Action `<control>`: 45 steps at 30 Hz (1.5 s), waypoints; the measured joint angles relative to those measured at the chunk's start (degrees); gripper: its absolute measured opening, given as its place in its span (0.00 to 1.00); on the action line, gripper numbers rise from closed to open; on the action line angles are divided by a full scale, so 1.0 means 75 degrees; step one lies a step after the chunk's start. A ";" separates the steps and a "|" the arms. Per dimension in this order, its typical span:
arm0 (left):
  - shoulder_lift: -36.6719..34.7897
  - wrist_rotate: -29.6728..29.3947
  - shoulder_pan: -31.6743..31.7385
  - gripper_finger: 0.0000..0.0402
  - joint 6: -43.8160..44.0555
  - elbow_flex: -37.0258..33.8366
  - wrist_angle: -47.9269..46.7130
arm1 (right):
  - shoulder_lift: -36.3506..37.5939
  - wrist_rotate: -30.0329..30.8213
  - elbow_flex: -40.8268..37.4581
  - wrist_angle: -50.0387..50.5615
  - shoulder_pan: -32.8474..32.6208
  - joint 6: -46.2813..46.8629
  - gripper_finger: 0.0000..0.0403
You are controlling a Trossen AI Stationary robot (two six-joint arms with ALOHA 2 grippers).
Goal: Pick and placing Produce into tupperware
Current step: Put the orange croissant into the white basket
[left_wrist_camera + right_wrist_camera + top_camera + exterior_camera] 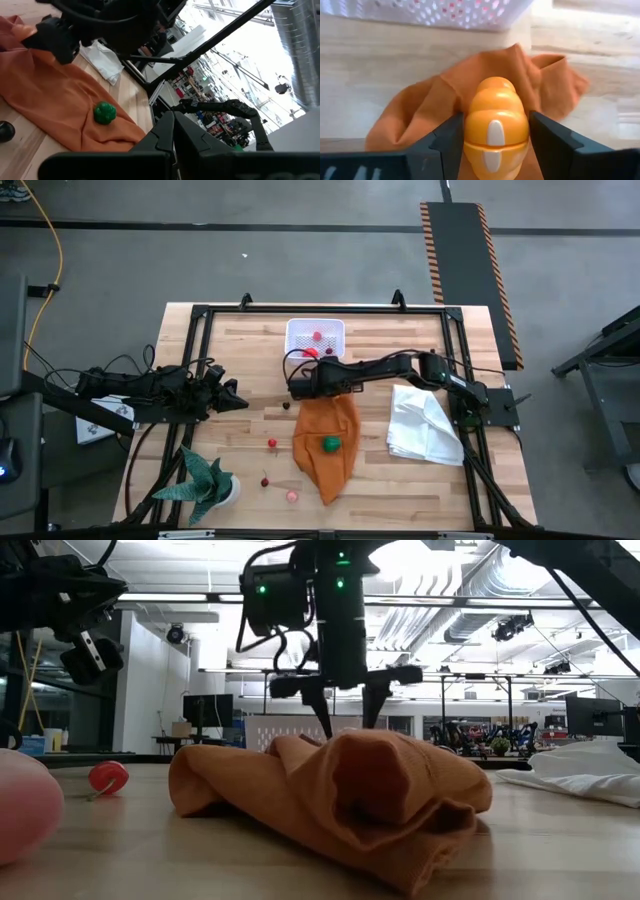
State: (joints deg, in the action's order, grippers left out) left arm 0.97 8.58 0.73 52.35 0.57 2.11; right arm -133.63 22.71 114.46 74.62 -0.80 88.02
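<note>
High view: right gripper (297,385) is over the upper end of the crumpled orange cloth (326,445), just below the small white translucent plastic tub (315,338), which has a few red toy pieces (318,336) inside. Left gripper (236,398) waits apart, to the side of the cloth. A green toy vegetable (330,443) lies on the cloth; small red and dark pieces (272,443) and a pink one (292,496) lie on the wood table (400,480) near a green spiky potted plant (208,480). A white cloth (425,425) lies beside the right arm.

Low view: two thin dark fingers (326,715) hang just above the orange cloth's folds; a red toy fruit (108,777) is on the table behind.

Left wrist view: its fingers (172,135) are pressed together, nothing betw. them; the green vegetable is ahead on the cloth.

Right wrist view: an orange ribbed toy fruit w/ white stripe (495,125) sits betw. the fingers (547,140), both sides touching it, jaws approx. half apart. Cloth is under it, tub beyond the fingertips.
</note>
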 joint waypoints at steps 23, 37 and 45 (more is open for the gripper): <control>0.0001 0.0000 0.0000 0.00 -0.0001 -0.0001 -0.0003 | 0.0004 -0.0214 0.0345 0.0414 -0.0050 -0.0001 0.46; 0.0001 0.0000 0.0000 0.00 0.0001 0.0000 -0.0003 | 0.0013 0.0234 0.1335 0.1677 -0.0055 -0.0001 0.46; 0.0000 0.0000 -0.0002 0.00 0.0001 -0.0001 -0.0003 | 0.0013 0.0168 0.1351 0.1718 -0.0077 0.0000 0.46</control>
State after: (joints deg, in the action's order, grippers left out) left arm 0.97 8.58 0.71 52.36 0.57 2.09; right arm -133.53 23.97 124.60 87.50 -1.38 88.02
